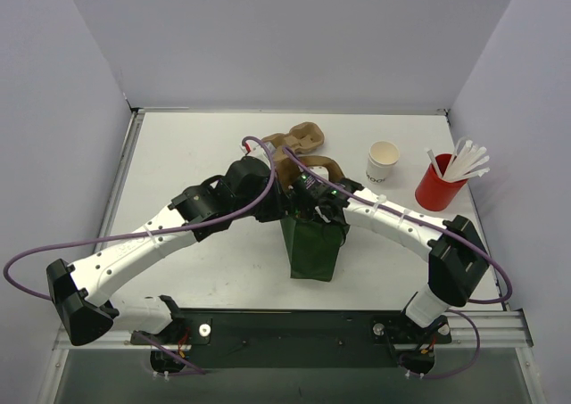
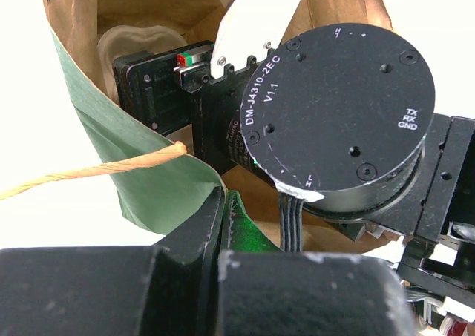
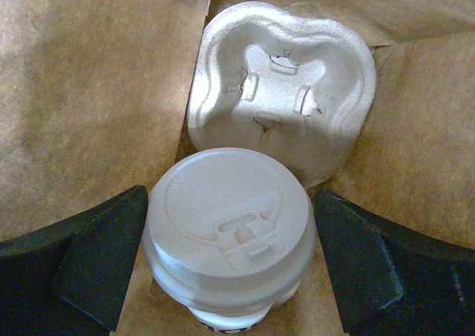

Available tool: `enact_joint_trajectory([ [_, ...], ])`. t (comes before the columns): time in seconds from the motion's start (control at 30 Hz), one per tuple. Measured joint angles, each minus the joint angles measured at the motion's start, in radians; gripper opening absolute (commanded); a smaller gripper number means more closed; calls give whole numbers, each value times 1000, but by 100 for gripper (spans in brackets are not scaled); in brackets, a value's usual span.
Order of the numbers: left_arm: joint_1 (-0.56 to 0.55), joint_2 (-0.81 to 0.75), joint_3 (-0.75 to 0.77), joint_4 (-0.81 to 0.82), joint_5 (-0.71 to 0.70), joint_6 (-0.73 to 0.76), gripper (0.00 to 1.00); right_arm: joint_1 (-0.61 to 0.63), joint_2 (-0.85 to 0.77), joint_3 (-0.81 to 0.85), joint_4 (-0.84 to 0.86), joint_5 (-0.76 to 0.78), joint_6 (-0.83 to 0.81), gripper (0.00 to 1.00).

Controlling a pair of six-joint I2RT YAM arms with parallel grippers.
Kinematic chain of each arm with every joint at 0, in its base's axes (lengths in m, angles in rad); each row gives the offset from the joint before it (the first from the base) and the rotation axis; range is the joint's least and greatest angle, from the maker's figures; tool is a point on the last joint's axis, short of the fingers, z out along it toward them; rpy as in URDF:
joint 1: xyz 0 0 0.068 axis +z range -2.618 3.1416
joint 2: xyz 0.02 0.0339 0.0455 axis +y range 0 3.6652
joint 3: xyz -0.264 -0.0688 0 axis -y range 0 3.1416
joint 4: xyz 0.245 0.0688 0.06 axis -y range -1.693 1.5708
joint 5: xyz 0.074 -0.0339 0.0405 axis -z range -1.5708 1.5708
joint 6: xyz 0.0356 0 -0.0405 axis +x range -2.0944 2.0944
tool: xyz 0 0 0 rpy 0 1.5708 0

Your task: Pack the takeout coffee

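Observation:
The takeout coffee (image 3: 226, 228), a white cup with a flat white lid, is inside the green paper bag (image 1: 312, 248), in front of a moulded pulp cup carrier (image 3: 282, 84). My right gripper (image 3: 230, 239) reaches down into the bag, and its black fingers (image 3: 96, 262) press against both sides of the lid. In the top view its tip (image 1: 310, 201) is hidden in the bag's mouth. My left gripper (image 2: 223, 202) is shut on the bag's green rim (image 2: 249, 228) and holds the mouth open at the left side (image 1: 284, 185).
A second brown pulp carrier (image 1: 303, 141) lies behind the bag. A white cup with a tan inside (image 1: 383, 160) and a red cup of white straws (image 1: 439, 188) stand at the right. The bag's twine handle (image 2: 89, 171) hangs at its left edge.

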Motion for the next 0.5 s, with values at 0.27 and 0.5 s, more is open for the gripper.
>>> enact_joint_trajectory([
  [0.27, 0, 0, 0, 0, 0, 0, 0, -7, 0, 6, -18, -6, 0, 88],
  [0.5, 0, 0, 0, 1, 0, 0, 0, -11, 0, 15, -34, -7, 1, 88],
])
